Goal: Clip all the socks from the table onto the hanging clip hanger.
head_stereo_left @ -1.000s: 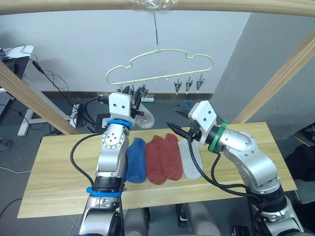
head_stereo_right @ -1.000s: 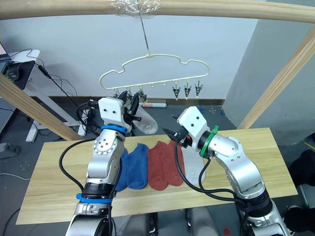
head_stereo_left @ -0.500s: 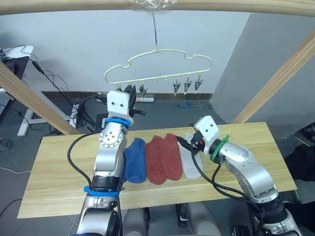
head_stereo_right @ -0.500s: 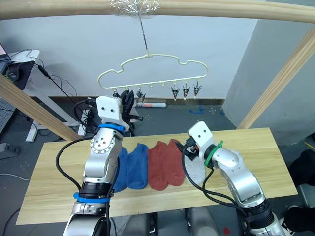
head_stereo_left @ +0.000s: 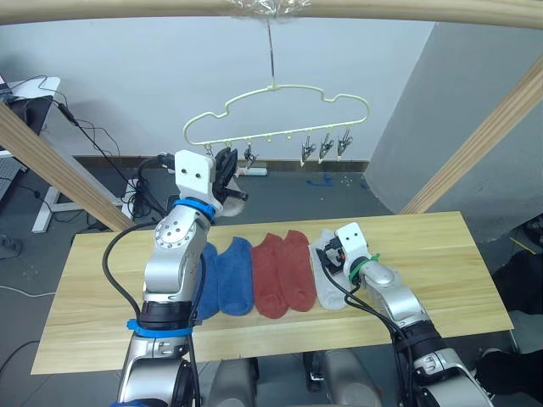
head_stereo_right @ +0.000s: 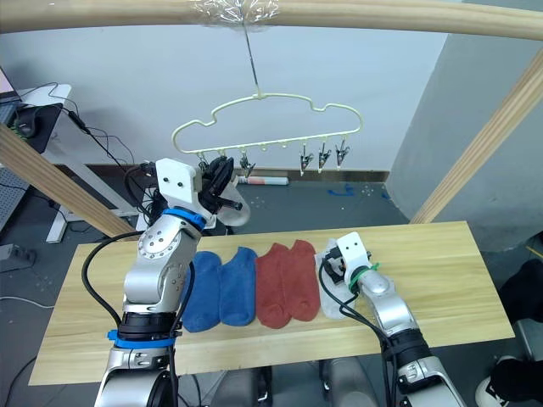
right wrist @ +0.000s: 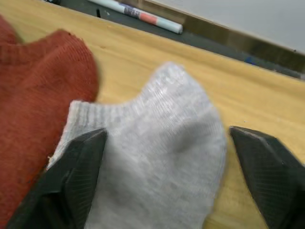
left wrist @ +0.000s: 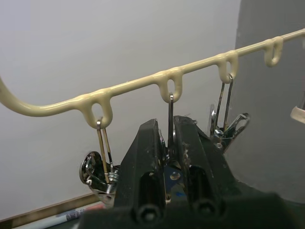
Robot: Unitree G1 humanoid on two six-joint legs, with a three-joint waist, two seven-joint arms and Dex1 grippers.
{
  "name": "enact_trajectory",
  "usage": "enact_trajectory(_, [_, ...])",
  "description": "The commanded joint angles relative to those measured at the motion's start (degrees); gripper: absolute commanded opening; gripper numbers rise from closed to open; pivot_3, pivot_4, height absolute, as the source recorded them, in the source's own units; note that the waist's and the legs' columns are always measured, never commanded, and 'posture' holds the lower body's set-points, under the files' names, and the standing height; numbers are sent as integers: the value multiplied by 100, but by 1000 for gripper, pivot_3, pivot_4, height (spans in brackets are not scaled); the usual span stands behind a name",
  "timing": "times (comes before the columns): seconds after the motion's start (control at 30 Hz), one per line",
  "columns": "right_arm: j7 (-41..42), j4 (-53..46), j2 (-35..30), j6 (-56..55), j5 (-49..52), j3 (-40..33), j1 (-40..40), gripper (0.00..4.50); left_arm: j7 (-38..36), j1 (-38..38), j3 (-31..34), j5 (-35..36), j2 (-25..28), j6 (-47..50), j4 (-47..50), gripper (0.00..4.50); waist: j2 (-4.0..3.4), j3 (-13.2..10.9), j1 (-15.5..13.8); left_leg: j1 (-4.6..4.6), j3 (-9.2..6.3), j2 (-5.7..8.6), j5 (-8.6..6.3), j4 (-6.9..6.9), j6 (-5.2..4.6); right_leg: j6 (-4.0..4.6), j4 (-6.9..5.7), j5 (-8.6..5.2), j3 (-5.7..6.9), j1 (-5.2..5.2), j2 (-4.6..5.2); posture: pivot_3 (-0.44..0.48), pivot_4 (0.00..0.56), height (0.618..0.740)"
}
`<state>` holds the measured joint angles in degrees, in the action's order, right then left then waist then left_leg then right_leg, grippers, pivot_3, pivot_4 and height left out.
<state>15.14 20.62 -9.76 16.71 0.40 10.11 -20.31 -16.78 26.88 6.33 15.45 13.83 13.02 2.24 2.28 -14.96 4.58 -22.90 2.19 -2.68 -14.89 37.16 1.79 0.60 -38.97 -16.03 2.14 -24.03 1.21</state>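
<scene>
The pale yellow-green clip hanger (head_stereo_left: 276, 106) hangs from the top pole, with grey clips (head_stereo_left: 325, 146) along its lower bar. My left gripper (head_stereo_left: 227, 165) is raised to the left clips and shut on one clip (left wrist: 170, 143). A light grey sock (head_stereo_right: 231, 212) hangs just behind it; I cannot see what holds it. On the table (head_stereo_left: 102, 280) lie two blue socks (head_stereo_left: 222, 284), two rust-red socks (head_stereo_left: 282, 271) and a light grey sock (right wrist: 157, 143) in a row. My right gripper (head_stereo_left: 329, 259) is low over that grey sock, open, with one finger (right wrist: 78, 176) on each side.
A round wooden beam (head_stereo_left: 382, 10) runs across the top, with slanted poles at the left (head_stereo_left: 51, 170) and right (head_stereo_left: 475, 144). Behind the table, a white tube (head_stereo_left: 254, 172) lies on the dark floor. A desk with cables (head_stereo_left: 34, 102) stands far left.
My right gripper has come down from above the socks to the grey sock on the table. The left gripper stayed at the hanger's clips, turning slightly.
</scene>
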Motion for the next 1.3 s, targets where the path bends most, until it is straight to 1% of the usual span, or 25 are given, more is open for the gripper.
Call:
enact_trajectory(0.03, [83,35,18,-14,-5,-63,131,2828,-171,107,56,222,79,174,305,126,0,0,-1,0,0,0,0,1,0,0,0,0,0,1,1,-148,291,740])
enact_trajectory(0.2, [177,-218,52,-29,-73,33,230,1008,-338,167,155,517,141,505,376,126,0,0,-3,2,-2,0,-1,2,-2,-1,-3,0,1,2,1,-151,290,740])
enact_trajectory(0.23, [236,-382,13,-84,-149,127,237,620,-389,191,188,603,161,602,406,126,0,0,-3,2,-2,0,-1,2,-1,-1,-4,0,1,2,1,-149,291,740])
enact_trajectory(0.3, [373,-804,-77,-182,-316,335,218,17,-479,224,213,739,223,752,472,126,-2,-2,-3,1,-1,0,0,2,-1,-1,-3,0,0,1,1,-146,290,740])
enact_trajectory(0.4, [561,-1411,-132,-223,-509,630,44,0,-545,247,238,908,302,940,570,126,-2,-3,9,0,0,1,5,0,10,-2,-2,0,-1,-2,1,-144,290,740])
enact_trajectory(0.47, [682,-1739,-27,-134,-545,791,-216,0,-561,260,264,1002,332,1072,622,126,-2,-3,12,1,-1,-1,9,-2,16,-2,-3,0,-1,-3,-1,-144,289,740])
enact_trajectory(0.57, [838,-1913,219,6,-503,932,-635,0,-563,266,255,1099,348,1236,719,126,-2,-7,20,1,-3,-3,12,-3,22,-2,-5,0,0,-5,-4,-142,288,740])
enact_trajectory(0.67, [893,-1763,561,84,-438,981,-1073,0,-582,309,274,1156,365,1342,730,126,-2,-7,2,0,-7,-2,13,-4,23,-2,-4,0,4,-4,-4,-142,283,740])
enact_trajectory(0.83, [864,-1181,1105,47,-352,938,-1591,0,-585,323,247,1216,371,1421,746,126,-2,-6,-21,-5,-4,2,12,-3,22,-1,4,1,3,-4,4,-134,273,740])
enact_trajectory(1.0, [871,-930,1349,41,-249,863,-1735,0,-583,328,239,1234,367,1426,742,126,-2,-6,-31,-6,-4,2,12,-3,20,0,2,1,4,-5,6,-132,269,740])
enact_trajectory(1.3, [749,-833,1609,50,-95,610,-1838,0,-597,291,251,1252,362,1423,703,126,-2,-6,-30,-5,-6,0,9,-3,16,1,0,1,5,-5,6,-132,269,740])
